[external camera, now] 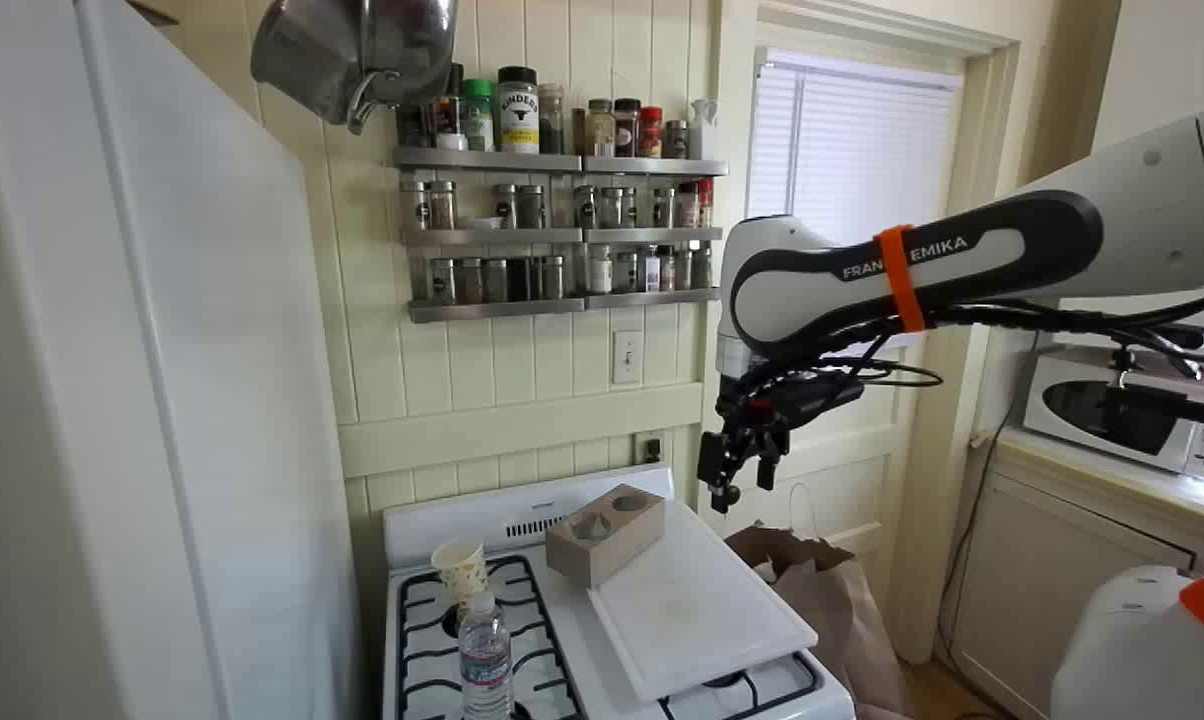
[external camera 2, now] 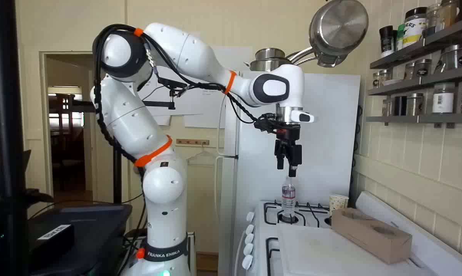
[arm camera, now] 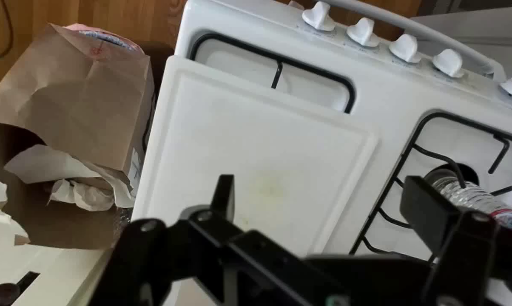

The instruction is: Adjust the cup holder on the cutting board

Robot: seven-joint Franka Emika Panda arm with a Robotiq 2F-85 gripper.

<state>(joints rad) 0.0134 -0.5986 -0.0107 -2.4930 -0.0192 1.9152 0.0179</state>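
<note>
The cup holder is a tan cardboard box with two round holes point(external camera: 617, 548); it also shows in an exterior view point(external camera 2: 373, 234). It sits at the back of the white cutting board point(external camera: 707, 610), slanted and seemingly over the board's edge. The board lies on the stove and shows in an exterior view point(external camera 2: 311, 249) and the wrist view point(arm camera: 260, 140). My gripper point(external camera: 747, 482), also seen in an exterior view point(external camera 2: 286, 170), hangs well above the board, apart from the holder. In the wrist view its fingers point(arm camera: 320, 187) are wide apart and empty. The holder is mostly hidden there.
A water bottle point(external camera: 486, 660) and a patterned paper cup point(external camera: 462, 570) stand on the stove's burner grates. A brown paper bag point(arm camera: 77, 97) stands beside the stove. Spice shelves point(external camera: 562, 235) are on the wall, and a refrigerator point(external camera 2: 323, 142) stands beyond the stove.
</note>
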